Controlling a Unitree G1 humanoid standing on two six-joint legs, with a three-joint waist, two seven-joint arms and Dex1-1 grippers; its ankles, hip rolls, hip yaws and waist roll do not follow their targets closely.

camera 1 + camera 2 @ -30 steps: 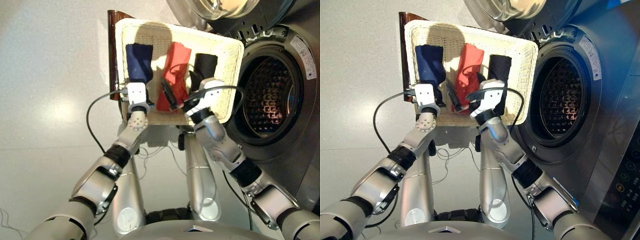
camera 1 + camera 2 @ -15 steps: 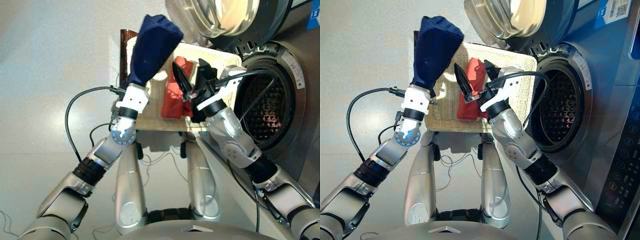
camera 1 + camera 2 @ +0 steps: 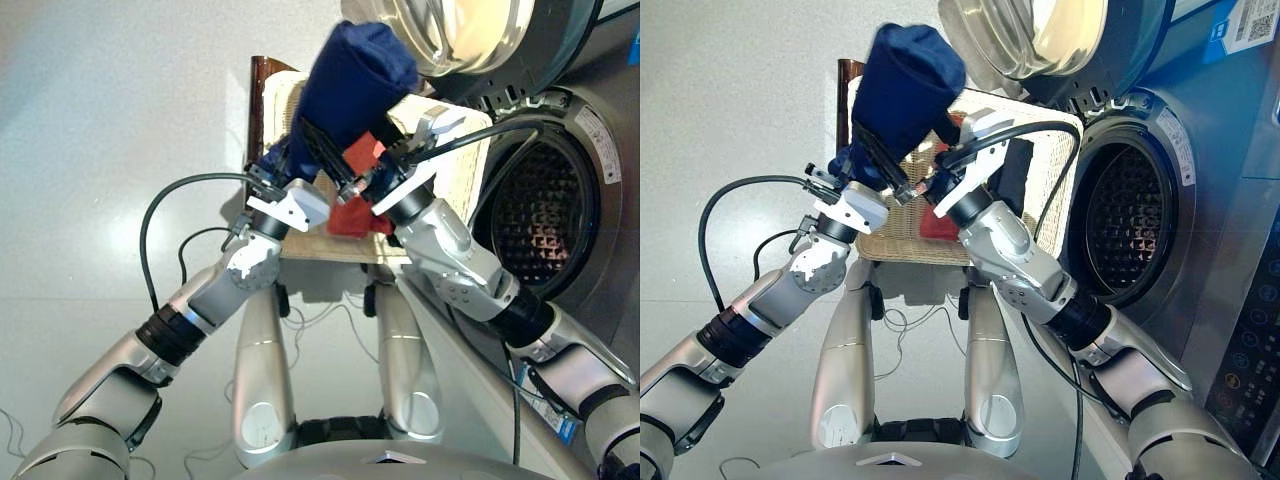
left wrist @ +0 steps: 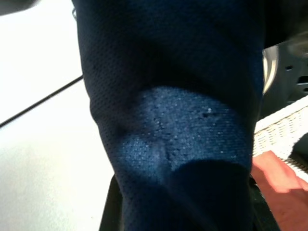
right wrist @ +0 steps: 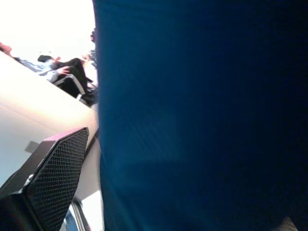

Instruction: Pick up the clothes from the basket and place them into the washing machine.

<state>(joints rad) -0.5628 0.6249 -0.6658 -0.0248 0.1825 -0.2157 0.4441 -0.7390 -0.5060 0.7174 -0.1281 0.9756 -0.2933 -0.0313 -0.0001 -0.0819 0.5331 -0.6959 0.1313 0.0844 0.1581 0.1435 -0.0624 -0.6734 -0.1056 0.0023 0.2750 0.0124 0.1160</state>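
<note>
Left claw (image 3: 290, 165) lifts navy cloth (image 3: 355, 75)

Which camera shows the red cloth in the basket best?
The left eye view: the red-orange cloth lies in the basket, partly behind both grippers. The right eye view shows less; the left wrist view catches one corner; the right wrist view shows none.

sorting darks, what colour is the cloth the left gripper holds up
Navy blue cloth; the left eye view shows it best.

A pale grey floor (image 3: 120, 110) is lying smooth and glossy, catching soft light; loose black cables (image 3: 300, 312) are trailing across it.
</note>
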